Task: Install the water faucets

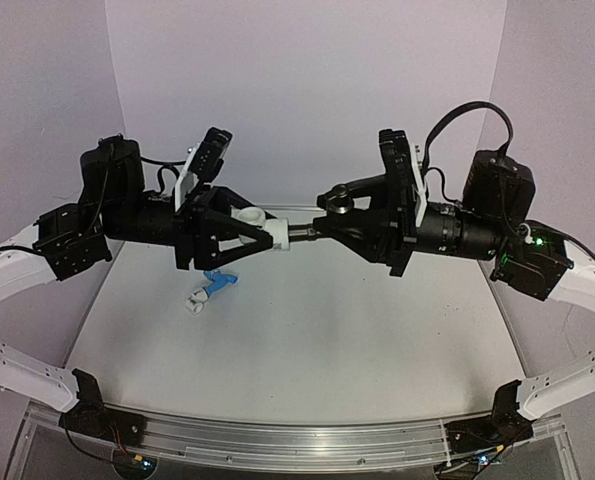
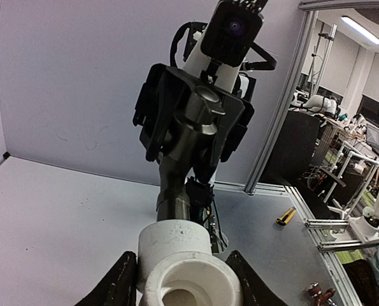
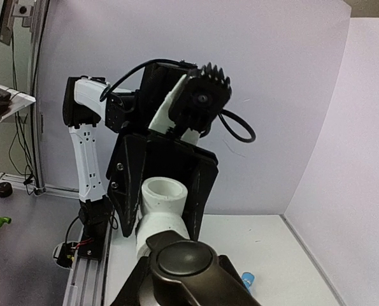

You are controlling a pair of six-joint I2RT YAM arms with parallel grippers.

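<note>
My left gripper (image 1: 265, 236) is shut on a white pipe fitting (image 1: 255, 222) and holds it in mid-air above the table. My right gripper (image 1: 324, 226) is shut on the dark grey metal faucet (image 1: 302, 231), whose stem meets the fitting's socket. In the left wrist view the faucet (image 2: 186, 146) enters the far socket of the fitting (image 2: 176, 248), which sits between my fingers (image 2: 116, 284). In the right wrist view the faucet's lever handle (image 3: 183, 261) is in front of the fitting (image 3: 162, 201). The light blue faucet (image 1: 220, 284) lies on the table against another white fitting (image 1: 196, 300); it also shows in the right wrist view (image 3: 248, 278).
White walls close the table at the back and both sides. An aluminium rail (image 1: 277, 440) runs along the near edge with the arm bases. A yellow-handled tool (image 2: 286, 216) lies on a grey bench beyond the enclosure frame (image 2: 285, 102).
</note>
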